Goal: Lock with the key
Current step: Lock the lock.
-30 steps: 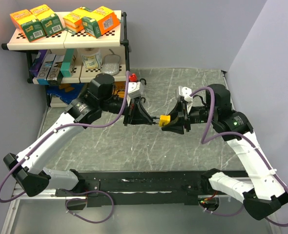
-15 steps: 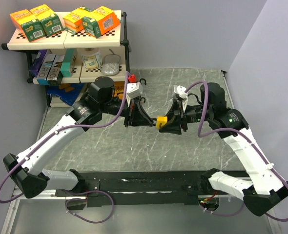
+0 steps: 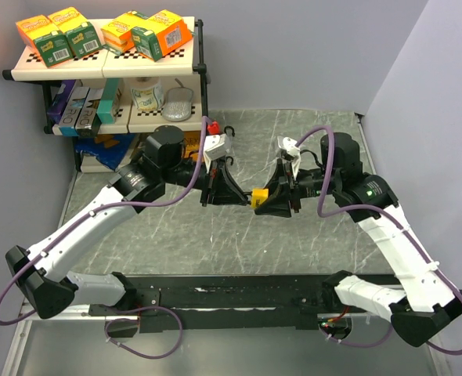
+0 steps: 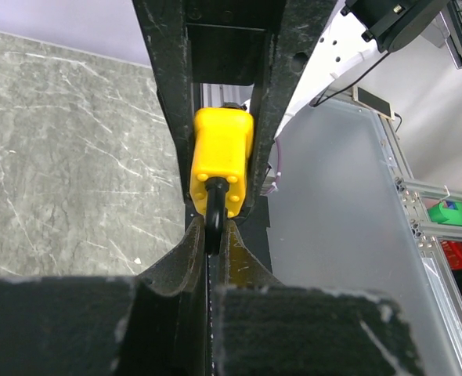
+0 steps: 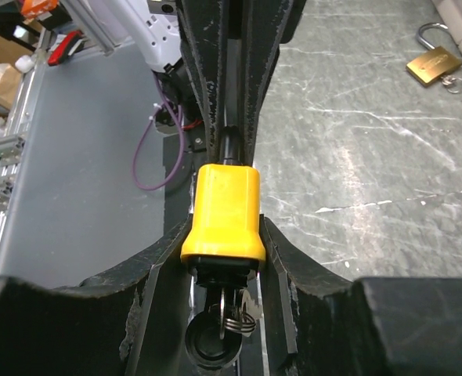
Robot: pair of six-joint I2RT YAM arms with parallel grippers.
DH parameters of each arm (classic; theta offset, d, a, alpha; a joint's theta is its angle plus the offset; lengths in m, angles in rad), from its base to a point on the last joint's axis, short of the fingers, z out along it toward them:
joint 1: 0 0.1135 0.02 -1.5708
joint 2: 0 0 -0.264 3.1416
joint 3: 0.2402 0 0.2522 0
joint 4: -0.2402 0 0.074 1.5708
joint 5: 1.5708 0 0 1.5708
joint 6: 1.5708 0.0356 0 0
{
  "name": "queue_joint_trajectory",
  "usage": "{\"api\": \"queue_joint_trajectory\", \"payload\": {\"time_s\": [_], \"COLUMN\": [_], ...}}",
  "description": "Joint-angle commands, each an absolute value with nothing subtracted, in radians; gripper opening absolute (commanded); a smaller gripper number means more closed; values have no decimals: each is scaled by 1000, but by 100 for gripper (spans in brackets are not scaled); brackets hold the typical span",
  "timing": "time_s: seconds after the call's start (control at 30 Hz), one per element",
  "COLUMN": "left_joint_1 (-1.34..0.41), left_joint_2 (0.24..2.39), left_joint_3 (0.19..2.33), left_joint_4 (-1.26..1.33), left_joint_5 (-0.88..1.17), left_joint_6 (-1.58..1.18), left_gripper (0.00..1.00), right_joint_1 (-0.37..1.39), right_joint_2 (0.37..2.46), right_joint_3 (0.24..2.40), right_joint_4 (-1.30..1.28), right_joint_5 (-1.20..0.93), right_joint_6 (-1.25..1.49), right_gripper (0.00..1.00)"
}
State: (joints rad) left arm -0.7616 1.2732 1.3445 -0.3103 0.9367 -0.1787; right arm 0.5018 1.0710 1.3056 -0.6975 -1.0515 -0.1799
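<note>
Yellow and brass locks: two; the yellow padlock (image 4: 221, 157) is up in the air over the middle of the table (image 3: 317, 141), between the two grippers; the brass padlock (image 5: 433, 64) lies flat on the table with a small ring beside it, well apart from the held one

Key: one seen; the key (image 5: 231, 312) with its metal ring sits at the bottom end of the yellow body, between the right fingers; whether it is fully seated I cannot tell

Arms and grippers: two arms, two grippers, tips facing each other

Shelf: one shelf rack (image 3: 106, 66) with three tiers, at the far left corner of the table

Top tier contents: orange and green cartons in four clusters; exact number I cannot tell

Middle tier contents: a row of upright boxes at the left, a round container and a pale oval item at the right

Left gripper (image 3: 243, 194): jaws pressed together, pinching the black shackle (image 4: 214, 213) of the yellow padlock; the yellow body sticks out beyond the tips

Right gripper (image 5: 222, 231): jaws partly spread, clamped on both side faces of the yellow body; shackle end points away toward the left gripper
</note>
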Motion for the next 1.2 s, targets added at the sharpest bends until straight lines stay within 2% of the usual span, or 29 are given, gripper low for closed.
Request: {"api": "queue_joint_trajectory", "payload": {"time_s": [0.0,0.13,0.17,0.2,0.23,0.27,0.37,0.53,0.63,0.7,0.8,1.17], "left_joint_1": [-874,-807,-775,-758,-741,-708,-666,-658,-660,-658,-658,-660], "left_joint_2": [1336,1304,1299,1287,1282,1279,1261,1239,1236,1235,1235,1218], "left_joint_3": [1339,1338,1342,1347,1353,1356,1373,1382,1374,1365,1355,1338], "left_joint_4": [-100,-169,-202,-260,-291,-320,-443,-538,-517,-500,-459,-433], "left_joint_5": [937,963,965,977,983,989,1005,992,1000,1002,1011,1035], "left_joint_6": [-195,-164,-120,-98,-78,-39,84,155,134,123,97,75], "left_gripper": [1,1,1,1,1,1,1,1,1,1,1,1], "right_joint_1": [577,555,546,520,506,486,398,307,308,310,354,471], "right_joint_2": [1140,1106,1100,1092,1091,1089,1074,1049,1043,1035,1029,1042], "right_joint_3": [1353,1344,1342,1345,1350,1362,1379,1399,1402,1387,1356,1322], "right_joint_4": [-458,-570,-598,-642,-670,-692,-778,-900,-916,-890,-864,-808], "right_joint_5": [-1118,-1117,-1118,-1118,-1118,-1114,-1115,-1097,-1104,-1124,-1109,-988], "right_joint_6": [-210,-300,-313,-322,-337,-344,-380,-486,-491,-466,-448,-434], "right_gripper": [0,0,5,19,38,64,75,75,70,64,57,51]}}
